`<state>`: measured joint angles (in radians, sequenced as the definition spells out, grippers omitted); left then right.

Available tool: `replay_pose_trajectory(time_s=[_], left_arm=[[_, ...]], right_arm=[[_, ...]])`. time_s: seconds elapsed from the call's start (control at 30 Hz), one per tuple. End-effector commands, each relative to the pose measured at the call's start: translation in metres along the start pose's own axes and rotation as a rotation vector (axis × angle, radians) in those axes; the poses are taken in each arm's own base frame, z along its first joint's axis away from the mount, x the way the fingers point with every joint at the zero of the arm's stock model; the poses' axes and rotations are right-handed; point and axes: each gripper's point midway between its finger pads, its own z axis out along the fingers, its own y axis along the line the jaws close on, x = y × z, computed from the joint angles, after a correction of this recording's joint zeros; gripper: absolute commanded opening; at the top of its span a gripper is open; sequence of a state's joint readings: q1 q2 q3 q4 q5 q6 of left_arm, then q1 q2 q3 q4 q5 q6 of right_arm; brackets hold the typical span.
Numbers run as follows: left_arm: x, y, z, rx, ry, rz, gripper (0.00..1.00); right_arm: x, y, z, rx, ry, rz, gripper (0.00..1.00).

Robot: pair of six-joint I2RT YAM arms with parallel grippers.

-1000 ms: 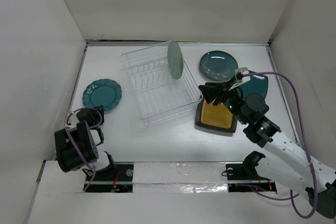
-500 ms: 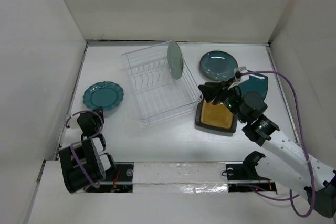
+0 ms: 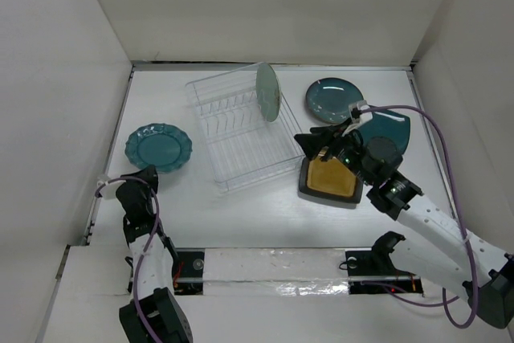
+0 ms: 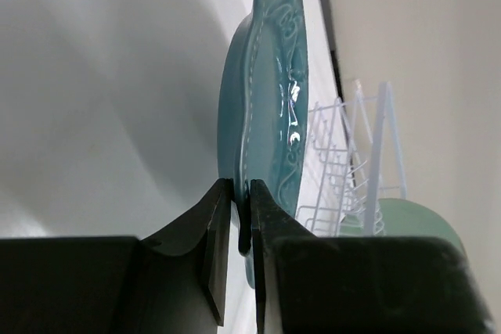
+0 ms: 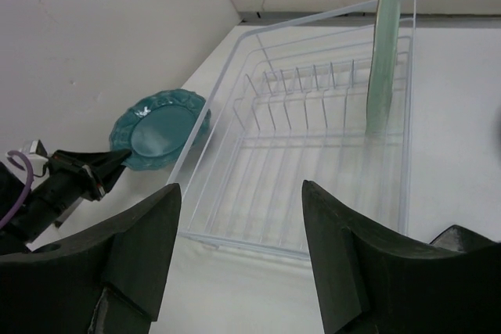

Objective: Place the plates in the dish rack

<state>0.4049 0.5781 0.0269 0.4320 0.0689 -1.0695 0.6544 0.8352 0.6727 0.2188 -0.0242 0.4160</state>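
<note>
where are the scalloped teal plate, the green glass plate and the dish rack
scalloped teal plate [image 3: 158, 147]: top external view, its centre
green glass plate [image 3: 267, 92]: top external view, its upright face
dish rack [image 3: 241, 154]: top external view, bare floor

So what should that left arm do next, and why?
Probably keep the left pincer shut and carry the teal scalloped plate to the rack. It is shut on the plate's rim, and the plate is still outside the dish rack.
</note>
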Motion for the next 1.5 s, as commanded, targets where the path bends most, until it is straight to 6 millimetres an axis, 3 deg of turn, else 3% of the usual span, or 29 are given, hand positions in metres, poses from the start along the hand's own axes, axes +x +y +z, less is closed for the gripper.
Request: replay_pose_trajectory(time_s=[0.0, 0.03, 0.1, 0.13, 0.2, 0.23, 0.43, 0.57, 0.6, 0.67, 0.8, 0.87, 0.9, 0.93, 1.03, 1.27, 1.47], left_arm=[[-0.028, -0.096, -0.011, 0.285, -0.050, 0.007, 0.00], [-0.036, -0.115, -0.014, 0.322, -0.063, 0.014, 0.00], [-0.045, -0.133, -0.015, 0.353, -0.084, 0.037, 0.00], [-0.056, -0.157, -0.020, 0.398, -0.108, 0.051, 0.00], [-0.066, -0.172, -0.017, 0.402, -0.129, 0.097, 0.00], [-0.074, -0.194, -0.022, 0.439, -0.144, 0.110, 0.00], [-0.093, -0.228, -0.031, 0.474, -0.222, 0.173, 0.00], [-0.084, -0.248, -0.043, 0.554, -0.190, 0.206, 0.00], [-0.081, -0.258, -0.052, 0.605, -0.172, 0.216, 0.00], [-0.062, -0.273, -0.067, 0.697, -0.088, 0.219, 0.00], [-0.041, -0.282, -0.085, 0.780, 0.013, 0.239, 0.00], [-0.032, -0.284, -0.094, 0.825, 0.049, 0.253, 0.00], [-0.028, -0.285, -0.099, 0.845, 0.069, 0.265, 0.00], [-0.024, -0.287, -0.103, 0.863, 0.087, 0.272, 0.00], [-0.014, -0.292, -0.112, 0.908, 0.143, 0.299, 0.00], [0.017, -0.285, -0.127, 1.002, 0.326, 0.254, 0.00], [0.033, -0.271, -0.122, 1.012, 0.419, 0.202, 0.00]], right_arm=[[-0.025, 0.026, 0.007, -0.099, -0.042, -0.006, 0.71], [-0.023, 0.034, 0.009, -0.123, -0.032, -0.003, 0.73], [-0.016, 0.042, 0.018, -0.156, 0.002, -0.004, 0.76], [-0.011, 0.048, 0.021, -0.178, 0.019, -0.002, 0.76], [-0.008, 0.056, 0.028, -0.205, 0.042, 0.000, 0.77], [0.000, 0.057, 0.035, -0.208, 0.064, 0.002, 0.77], [0.005, 0.075, 0.050, -0.260, 0.088, 0.011, 0.77], [-0.004, 0.083, 0.060, -0.280, 0.082, 0.009, 0.85], [0.005, 0.089, 0.065, -0.308, 0.117, 0.010, 0.88], [0.002, 0.095, 0.079, -0.324, 0.127, 0.019, 0.98], [-0.013, 0.102, 0.099, -0.330, 0.085, 0.025, 1.00], [-0.001, 0.095, 0.118, -0.313, 0.115, 0.023, 1.00], [-0.011, 0.099, 0.126, -0.330, 0.111, 0.013, 1.00], [0.010, 0.091, 0.139, -0.310, 0.171, 0.006, 1.00], [0.016, 0.073, 0.158, -0.272, 0.182, -0.019, 1.00], [0.029, 0.055, 0.172, -0.295, 0.234, -0.014, 1.00], [0.068, 0.049, 0.176, -0.319, 0.312, 0.048, 1.00]])
